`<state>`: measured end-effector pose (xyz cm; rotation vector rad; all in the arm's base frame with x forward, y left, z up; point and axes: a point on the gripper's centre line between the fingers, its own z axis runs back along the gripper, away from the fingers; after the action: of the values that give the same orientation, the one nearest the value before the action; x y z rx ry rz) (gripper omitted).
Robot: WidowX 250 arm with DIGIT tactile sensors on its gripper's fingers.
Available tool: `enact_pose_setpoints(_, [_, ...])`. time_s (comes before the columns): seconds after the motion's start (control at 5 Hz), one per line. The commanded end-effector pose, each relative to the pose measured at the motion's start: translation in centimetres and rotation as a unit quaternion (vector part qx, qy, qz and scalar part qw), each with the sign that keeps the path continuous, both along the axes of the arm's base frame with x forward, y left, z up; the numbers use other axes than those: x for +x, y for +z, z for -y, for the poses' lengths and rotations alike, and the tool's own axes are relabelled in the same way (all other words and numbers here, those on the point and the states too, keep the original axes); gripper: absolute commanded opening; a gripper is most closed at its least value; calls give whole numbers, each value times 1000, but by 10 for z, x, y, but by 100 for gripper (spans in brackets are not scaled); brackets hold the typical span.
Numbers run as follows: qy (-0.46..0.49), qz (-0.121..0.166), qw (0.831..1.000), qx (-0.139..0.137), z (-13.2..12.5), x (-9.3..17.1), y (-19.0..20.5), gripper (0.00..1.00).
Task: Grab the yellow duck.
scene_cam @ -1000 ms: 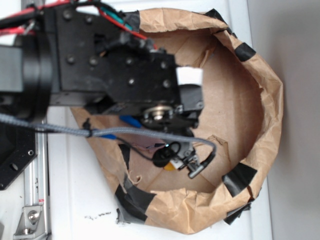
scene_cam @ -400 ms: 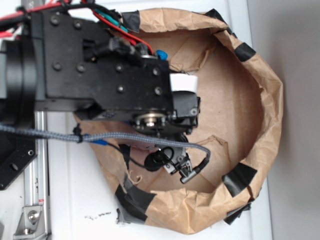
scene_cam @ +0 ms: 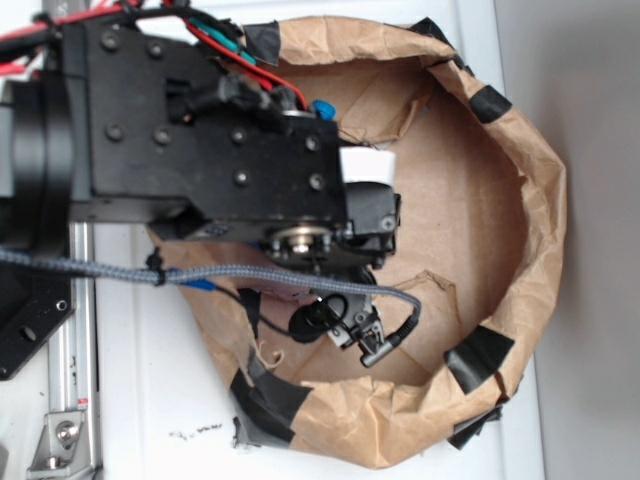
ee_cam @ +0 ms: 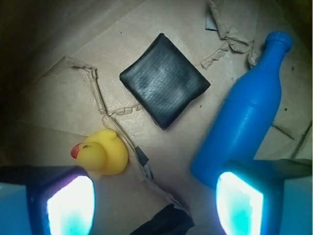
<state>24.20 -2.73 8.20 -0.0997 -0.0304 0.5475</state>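
In the wrist view the yellow duck (ee_cam: pixel 103 153) lies on the brown paper floor with its red beak pointing left. It sits just above my left fingertip (ee_cam: pixel 68 204), off to the left of the gap. My gripper (ee_cam: pixel 155 203) is open, and only paper and a strip of black tape lie between its fingers. In the exterior view the black wrist of my gripper (scene_cam: pixel 350 270) reaches down into the paper bag and covers the duck.
A blue plastic bottle (ee_cam: pixel 244 112) lies beside my right fingertip (ee_cam: pixel 239 203). A flat black square pad (ee_cam: pixel 164 79) rests further ahead. Crumpled brown paper walls (scene_cam: pixel 520 200) patched with black tape ring the space. A grey cable (scene_cam: pixel 200 270) crosses under the arm.
Over the last second my arm shifted left and slightly down into the bag, hiding the yellow spot seen beneath it earlier. Since 0.4 s ago nothing has moved.
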Motion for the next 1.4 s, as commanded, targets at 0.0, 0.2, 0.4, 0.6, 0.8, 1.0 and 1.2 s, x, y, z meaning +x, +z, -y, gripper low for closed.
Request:
enact_pose_setpoints(0.0, [-16, 43, 999, -10, 10, 3, 7, 100])
enact_pose_setpoints(0.2, [-21, 43, 999, -4, 15, 7, 8, 100])
enact_pose_setpoints(0.4, [-20, 28, 999, 3, 18, 4, -2, 100])
enact_pose_setpoints(0.6, [9, 30, 999, 21, 11, 2, -2, 100])
enact_pose_setpoints(0.8, [25, 32, 999, 28, -1, 4, -8, 100])
enact_pose_setpoints(1.0, [23, 35, 999, 12, -3, 5, -7, 100])
enact_pose_setpoints(1.2, [20, 26, 999, 33, -1, 7, -17, 100])
